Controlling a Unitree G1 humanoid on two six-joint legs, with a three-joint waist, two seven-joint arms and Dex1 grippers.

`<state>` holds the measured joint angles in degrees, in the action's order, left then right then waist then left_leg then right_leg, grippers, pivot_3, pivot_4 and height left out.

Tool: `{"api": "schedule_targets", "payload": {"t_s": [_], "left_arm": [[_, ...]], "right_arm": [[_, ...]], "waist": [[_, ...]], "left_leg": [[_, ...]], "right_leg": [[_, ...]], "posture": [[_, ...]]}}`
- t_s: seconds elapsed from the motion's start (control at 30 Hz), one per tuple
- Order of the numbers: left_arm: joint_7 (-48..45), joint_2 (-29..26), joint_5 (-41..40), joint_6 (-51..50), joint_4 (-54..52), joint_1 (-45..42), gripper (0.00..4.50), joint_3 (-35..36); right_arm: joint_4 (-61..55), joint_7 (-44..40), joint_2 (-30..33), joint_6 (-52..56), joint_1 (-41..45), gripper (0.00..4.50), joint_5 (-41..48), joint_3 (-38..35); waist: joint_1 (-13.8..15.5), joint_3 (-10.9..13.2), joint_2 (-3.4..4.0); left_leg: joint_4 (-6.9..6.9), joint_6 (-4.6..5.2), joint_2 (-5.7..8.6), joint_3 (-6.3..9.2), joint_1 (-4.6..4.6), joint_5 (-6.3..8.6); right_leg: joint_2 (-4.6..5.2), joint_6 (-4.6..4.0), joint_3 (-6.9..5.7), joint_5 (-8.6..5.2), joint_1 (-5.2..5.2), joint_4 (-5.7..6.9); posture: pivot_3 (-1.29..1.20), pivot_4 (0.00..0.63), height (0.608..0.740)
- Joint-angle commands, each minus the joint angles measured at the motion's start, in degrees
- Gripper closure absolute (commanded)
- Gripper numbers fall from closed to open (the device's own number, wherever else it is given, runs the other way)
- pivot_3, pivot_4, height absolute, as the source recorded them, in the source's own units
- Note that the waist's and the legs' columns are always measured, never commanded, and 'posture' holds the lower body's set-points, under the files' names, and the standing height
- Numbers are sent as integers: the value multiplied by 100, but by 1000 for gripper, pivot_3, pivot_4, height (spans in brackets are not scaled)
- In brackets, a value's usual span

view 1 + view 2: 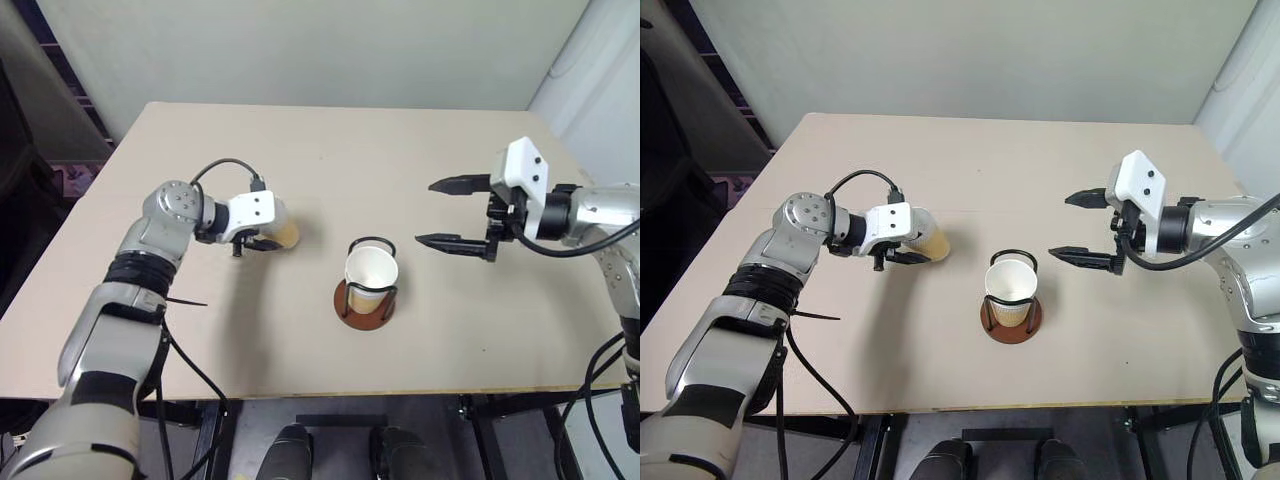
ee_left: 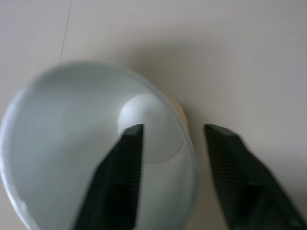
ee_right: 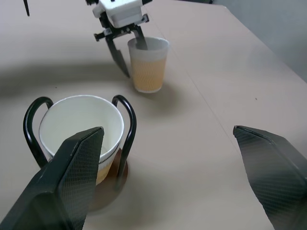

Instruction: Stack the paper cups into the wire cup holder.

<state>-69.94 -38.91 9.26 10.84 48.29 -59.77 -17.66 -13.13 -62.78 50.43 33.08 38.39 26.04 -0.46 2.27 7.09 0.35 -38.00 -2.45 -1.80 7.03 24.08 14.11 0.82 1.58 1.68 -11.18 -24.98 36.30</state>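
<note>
One paper cup [image 1: 371,275] stands inside the wire cup holder [image 1: 365,308], whose black loops rise from a reddish-brown disc at the table's middle. Left of it a second paper cup [image 1: 287,233] stands upright on the table. My left gripper [image 1: 262,243] straddles that cup's wall, one finger inside the cup [image 2: 72,143] and one outside, with a gap still showing beside the wall. My right gripper [image 1: 425,212] hovers open to the right of the holder and above the table, with nothing between its fingers; it faces the cup in the holder [image 3: 81,124].
The beige table [image 1: 330,150] reaches back to a pale wall. Dark furniture stands off the table's left edge. A black cable loops over my left wrist [image 1: 225,165].
</note>
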Motion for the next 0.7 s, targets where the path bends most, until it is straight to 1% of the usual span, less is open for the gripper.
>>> {"api": "schedule_targets", "payload": {"t_s": [0.03, 0.07, 0.1, 0.2, 0.27, 0.33, 0.4, 0.47, 0.53, 0.6, 0.7], "left_arm": [[-75, -65, 2, 168, 39, -243, 3849, 129], [-107, -67, -12, 167, 44, -239, 4218, 133], [-134, -79, -19, 175, 31, -232, 4453, 133], [-238, -105, -102, 153, -84, -223, 4453, 189], [-640, -149, -444, -48, -436, -182, 4453, 349], [-1209, -218, -1002, -429, -1086, -116, 4453, 589], [-1676, -276, -1657, -1016, -1913, -73, 4453, 842], [-1980, -300, -2370, -1690, -2831, -164, 4453, 1087], [-2161, -287, -2900, -2196, -3560, -283, 4453, 1216], [-2241, -310, -3321, -2450, -4103, -328, 4453, 1177], [-2256, -393, -3778, -2583, -4687, -348, 4453, 888]], "right_arm": [[-159, 63, 112, -7, 22, 0, 76, -284], [-162, 67, 110, -7, 15, 0, 74, -291], [-144, 74, 93, -17, 30, 0, 59, -274], [-93, 83, 63, -44, 78, 0, 31, -231], [-73, 61, 65, -62, 99, 0, 26, -221], [-44, 7, 112, -83, 99, 0, 31, -251], [-48, -134, 219, -45, 49, 0, 143, -364], [-268, -677, 524, -54, -278, 0, 484, -615], [-398, -997, 790, -69, -582, 0, 700, -872], [-342, -1062, 979, -92, -720, 0, 750, -1089], [-156, -1049, 1231, -173, -865, 0, 648, -1365]], "waist": [[-3, 0, 0], [-5, 0, 0], [-6, 0, 0], [-7, 0, 0], [-8, 0, 0], [-8, 0, 0], [-2, 0, 0], [24, 0, 0], [57, -1, -1], [58, -1, 0], [54, -1, 0]], "left_leg": [[-2, 8, 1, 0, 0, 4], [-4, 14, 1, 0, 0, 7], [-5, 14, 1, 0, -1, 7], [-6, 16, 1, 0, -2, 5], [-6, 15, 1, 0, -1, 5], [-5, 15, 1, 0, -1, 5], [-6, 4, 2, -1, 4, -1], [-6, -13, 3, -2, 15, -11], [-7, -26, 4, -8, 27, -18], [-13, -27, 4, -19, 32, -15], [-18, -18, 5, -58, 17, -10]], "right_leg": [[0, 2, 1, 1, 0, 0], [0, 3, 1, 2, 1, 1], [0, 4, 1, 3, 2, 2], [0, 5, 1, 4, 2, 4], [-1, 5, 1, 4, 2, 4], [-2, 6, 1, 4, 2, 2], [-4, 6, 0, 4, 1, -1], [-7, 9, 0, 5, 0, -10], [-11, 12, -2, 5, 1, -27], [-9, 17, 3, 6, 1, -32], [-3, 33, 21, 15, 5, -34]], "posture": [[0, 150, 740], [0, 150, 740], [0, 150, 740], [0, 150, 740], [0, 150, 740], [0, 150, 740], [0, 150, 740], [0, 150, 740], [0, 150, 740], [0, 150, 740], [0, 150, 740]]}}
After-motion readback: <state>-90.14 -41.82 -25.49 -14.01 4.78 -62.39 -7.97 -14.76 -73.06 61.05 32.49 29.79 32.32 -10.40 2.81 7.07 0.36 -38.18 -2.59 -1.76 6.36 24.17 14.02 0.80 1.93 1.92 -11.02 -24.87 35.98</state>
